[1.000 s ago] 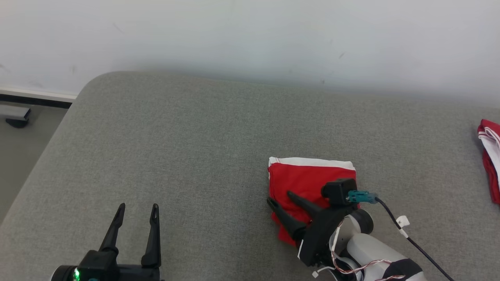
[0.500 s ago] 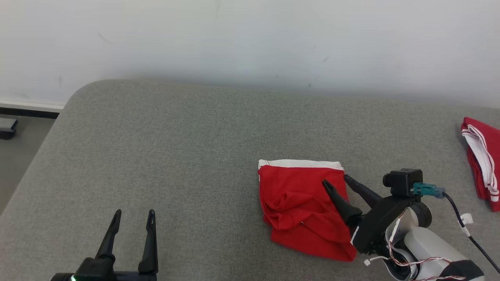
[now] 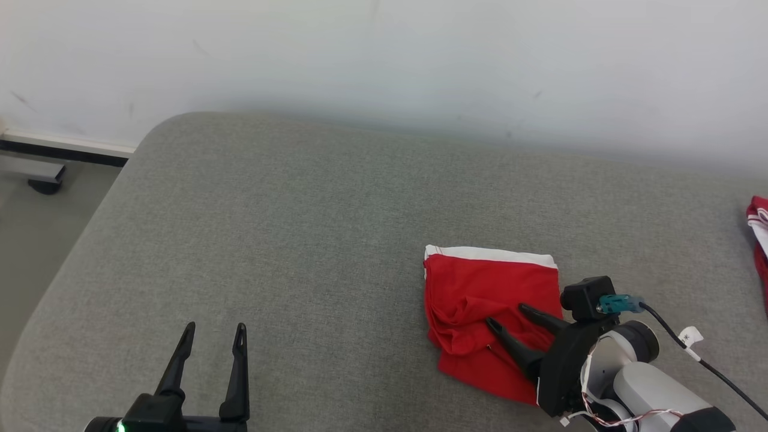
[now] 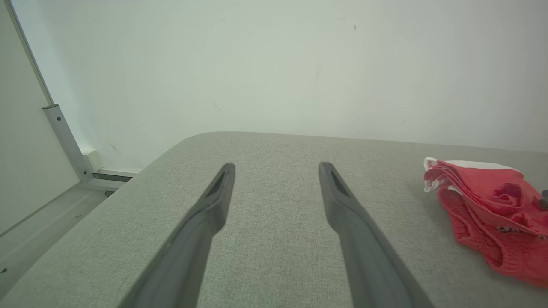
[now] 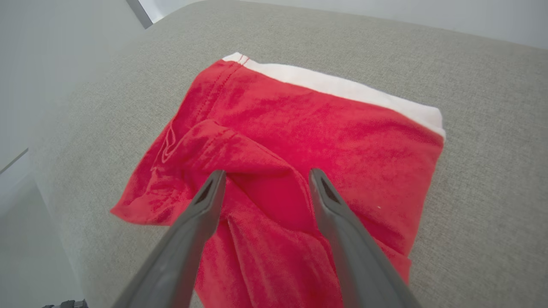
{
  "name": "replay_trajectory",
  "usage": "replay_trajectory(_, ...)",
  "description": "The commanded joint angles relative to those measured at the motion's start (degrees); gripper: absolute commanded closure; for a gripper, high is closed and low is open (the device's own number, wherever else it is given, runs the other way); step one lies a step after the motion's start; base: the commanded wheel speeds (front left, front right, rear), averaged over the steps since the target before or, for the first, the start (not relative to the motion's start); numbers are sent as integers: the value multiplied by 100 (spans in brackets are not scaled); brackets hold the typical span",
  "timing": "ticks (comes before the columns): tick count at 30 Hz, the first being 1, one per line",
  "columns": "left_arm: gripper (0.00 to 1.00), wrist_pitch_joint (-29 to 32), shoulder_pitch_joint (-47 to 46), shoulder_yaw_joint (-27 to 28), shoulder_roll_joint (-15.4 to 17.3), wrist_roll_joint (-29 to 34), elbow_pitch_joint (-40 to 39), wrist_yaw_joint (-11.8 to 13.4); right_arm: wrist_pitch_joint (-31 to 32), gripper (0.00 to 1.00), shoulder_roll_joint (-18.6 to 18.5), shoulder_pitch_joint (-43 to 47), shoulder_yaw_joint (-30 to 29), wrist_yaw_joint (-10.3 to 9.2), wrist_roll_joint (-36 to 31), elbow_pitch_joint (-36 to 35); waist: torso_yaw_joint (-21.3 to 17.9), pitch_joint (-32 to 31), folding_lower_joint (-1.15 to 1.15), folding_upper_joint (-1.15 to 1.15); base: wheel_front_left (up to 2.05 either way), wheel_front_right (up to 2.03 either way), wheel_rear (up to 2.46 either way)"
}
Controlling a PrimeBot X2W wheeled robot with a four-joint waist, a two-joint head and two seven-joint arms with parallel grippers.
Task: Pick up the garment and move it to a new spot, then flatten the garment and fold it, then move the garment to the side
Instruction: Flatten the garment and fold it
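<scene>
Two red, white-trimmed cloth garments lay there: the folded garment [image 3: 489, 288] and the far-right garment [image 3: 761, 240]. There were two black long-fingered grippers, the left gripper [image 3: 215, 326] and the right gripper [image 3: 506, 314], and one grey upholstered cushion [image 3: 300, 240].

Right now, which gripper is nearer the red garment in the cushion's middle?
Right. The right gripper hangs open over the garment, above its rumpled part. The left gripper is open over bare cushion, far to its left.

We take this for a bare robotics lab or test room rather than a home. We see a plain, scuffed white wall [image 3: 384, 54], a dark baseboard [image 3: 66, 152] and an aluminium rail [image 4: 63, 137]. A grey fabric-covered tabletop [image 3: 288, 240] lies under a robot arm [image 3: 654, 390] with exposed wiring.
</scene>
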Motion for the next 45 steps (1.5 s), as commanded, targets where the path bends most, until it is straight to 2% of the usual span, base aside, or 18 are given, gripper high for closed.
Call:
replay_trajectory(1, 0, -17, -10, 1, -5, 19, 3, -7, 13, 0, 1, -73, 27, -17, -83, 35, 55, 16, 1, -1, 0, 0, 0)
replay_trajectory(7, 0, -18, -72, -64, -25, 7, 36, -14, 126, 0, 63, -261, 260, -17, -202, 389, 194, 61, 1, -1, 0, 0, 0)
replay_trajectory(8, 0, -18, -75, -59, -26, 3, 45, -13, 151, 58, 93, -286, 287, -17, -158, 444, 204, 61, 1, -1, 0, 0, 0)
replay_trajectory(9, 0, -18, -80, -48, -28, -2, 51, -14, 138, 87, 102, -314, 310, -17, -126, 491, 212, 59, 1, -1, 0, 0, 0)
replay_trajectory(10, 0, -17, -83, -44, -29, -4, 60, -17, 117, 100, 104, -334, 332, -17, -107, 538, 219, 54, 1, -1, 0, 0, 0)
replay_trajectory(14, 0, -18, -21, 5, -22, 9, 93, -19, -113, 100, 137, -305, 413, -17, 38, 476, 204, -30, 1, -1, 0, 0, 0)
replay_trajectory(23, 0, -18, 183, 88, -27, -26, 48, 7, -179, 100, 52, 415, 759, -17, 560, -580, -69, -163, 1, -1, 0, 0, 0)
replay_trajectory(24, 0, -17, 180, 94, -29, -31, 48, 3, -157, 84, 81, 477, 815, -17, 575, -656, -99, -156, 1, -1, 0, 0, 0)
replay_trajectory(25, 0, -18, 175, 89, -32, -35, 51, -3, -176, 22, 103, 525, 844, -17, 585, -722, -119, -152, 1, -1, 0, 0, 0)
replay_trajectory(26, 0, -17, 169, 95, -30, -32, 56, -8, -189, 0, 113, 572, 853, -17, 601, -752, -143, -150, 1, -1, 0, 0, 0)
replay_trajectory(35, 0, -17, 207, 135, -15, 36, 26, -12, -569, 0, 51, 720, 469, -17, 772, -1037, -256, -200, 1, -1, 0, 0, 0)
replay_trajectory(39, 0, -17, 308, 179, 4, 51, -9, 7, -1080, 0, 128, 794, 3, -17, 780, -1050, -351, -263, 1, -1, 0, 0, 0)
replay_trajectory(43, 0, -17, 396, 236, 54, 47, -57, 22, -1633, 0, 290, 945, -734, -17, 670, -852, -514, -329, 1, -1, 0, 0, 0)
replay_trajectory(45, 0, -18, 426, 238, 45, 62, -85, 34, -1731, 0, 312, 974, -895, -17, 595, -827, -563, -338, 1, -1, 0, 0, 0)
